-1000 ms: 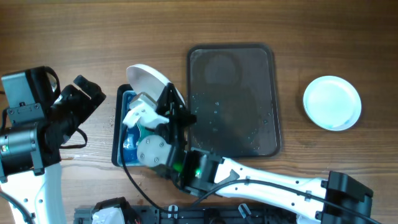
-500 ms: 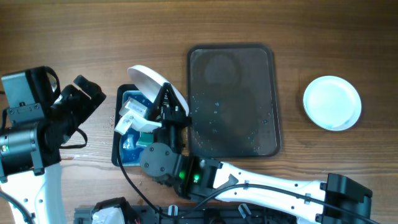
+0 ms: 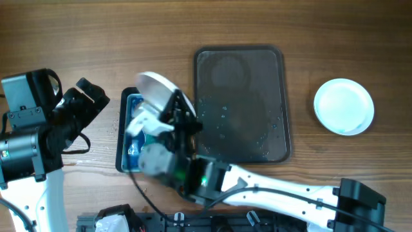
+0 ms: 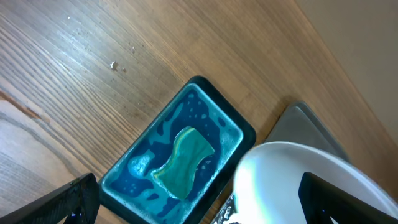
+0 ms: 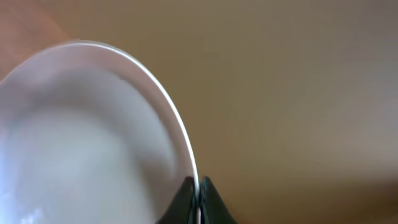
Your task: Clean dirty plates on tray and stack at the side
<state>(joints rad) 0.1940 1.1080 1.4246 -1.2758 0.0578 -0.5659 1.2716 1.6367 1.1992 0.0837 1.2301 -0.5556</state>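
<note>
Right fingers (image 5: 198, 200): we are pinching a plate (image 3: 158, 87) by its rim, tilted over the basin (image 4: 200, 82) left of the tray (image 3: 241, 103) | left fingers (image 3: 89, 98): spread wide, hovering over the table (image 3: 193, 22) | another plate (image 3: 344, 106): lying right of the tray

— What is everything resting on?
— A brown wooden table (image 3: 77, 38), its grain running left to right in the overhead view.
— And what lies on it?
— Near the middle there is a dark tray (image 3: 248, 77), its long side running top to bottom. Just left of it is a blue basin (image 3: 132, 102) with a black rim. I can't tell whether the two touch.
— Anything on the right?
— A white plate (image 3: 344, 106) lies flat on the wood, well apart from the tray. It could be one or several stacked; I can't tell.
— Anything else?
— A few tiny specks (image 4: 114, 65) on the bare wood near the basin.
</note>
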